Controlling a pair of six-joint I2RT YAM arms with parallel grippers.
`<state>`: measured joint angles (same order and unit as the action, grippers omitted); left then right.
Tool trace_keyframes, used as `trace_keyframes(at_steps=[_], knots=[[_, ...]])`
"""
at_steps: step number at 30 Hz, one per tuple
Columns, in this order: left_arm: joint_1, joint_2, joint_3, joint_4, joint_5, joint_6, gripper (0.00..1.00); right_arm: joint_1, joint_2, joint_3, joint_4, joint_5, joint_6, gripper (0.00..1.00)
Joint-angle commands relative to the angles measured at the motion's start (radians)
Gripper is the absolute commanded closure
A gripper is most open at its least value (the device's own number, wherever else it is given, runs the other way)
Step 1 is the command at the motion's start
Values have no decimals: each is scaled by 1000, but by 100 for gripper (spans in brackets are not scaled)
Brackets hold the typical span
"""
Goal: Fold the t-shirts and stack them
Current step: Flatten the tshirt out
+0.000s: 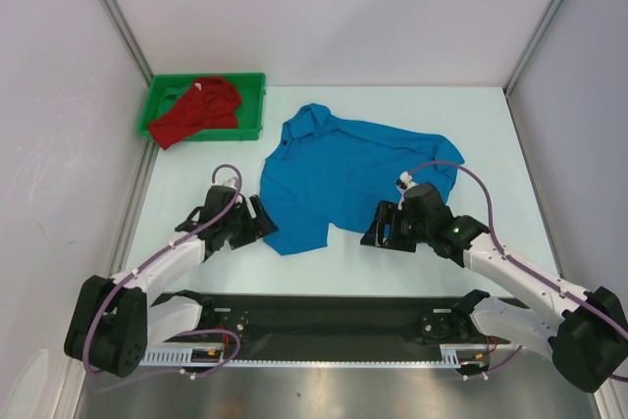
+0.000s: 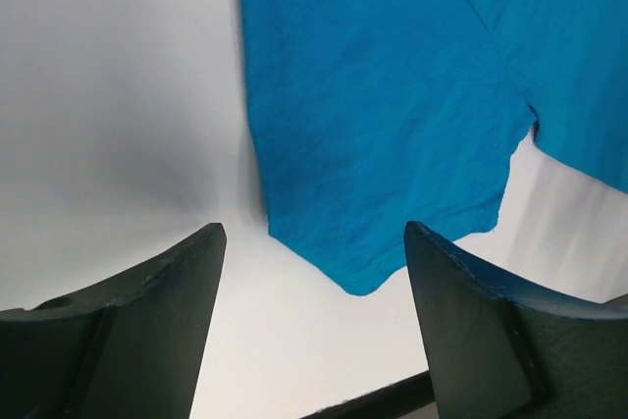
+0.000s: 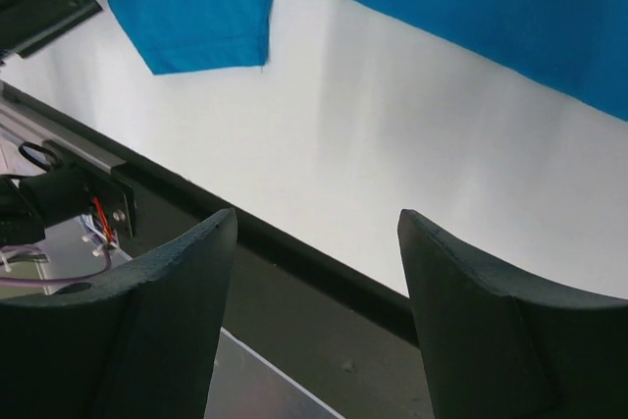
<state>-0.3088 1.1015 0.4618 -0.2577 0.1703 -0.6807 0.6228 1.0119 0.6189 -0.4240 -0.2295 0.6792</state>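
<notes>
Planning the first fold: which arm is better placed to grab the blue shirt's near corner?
Left. The left gripper, open, faces the near corner of the blue shirt; the right gripper points at bare table.

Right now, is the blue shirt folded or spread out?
Spread out. The blue shirt lies flat and wide on the table, collar visible, with no neat fold.
</notes>
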Motion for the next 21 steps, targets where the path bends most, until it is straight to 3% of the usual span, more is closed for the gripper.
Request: trace_keyframes(at_steps=[1,9,15,20,21], knots=[[5,40,-34,150,67,0,20,3,-38,7,57,39,36,28],[8,173,-57,328,198,-11,22,-44,-137,-37,14,42,19,28],[8,130,-49,267,280,-37,26,-98,-176,-61,-1,18,10,28],[2,-75,-127,333,532,-263,36,-152,-179,-44,-33,2,-20,28],[2,-204,-124,321,549,-285,38,-162,-177,-42,-38,-1,-32,28]])
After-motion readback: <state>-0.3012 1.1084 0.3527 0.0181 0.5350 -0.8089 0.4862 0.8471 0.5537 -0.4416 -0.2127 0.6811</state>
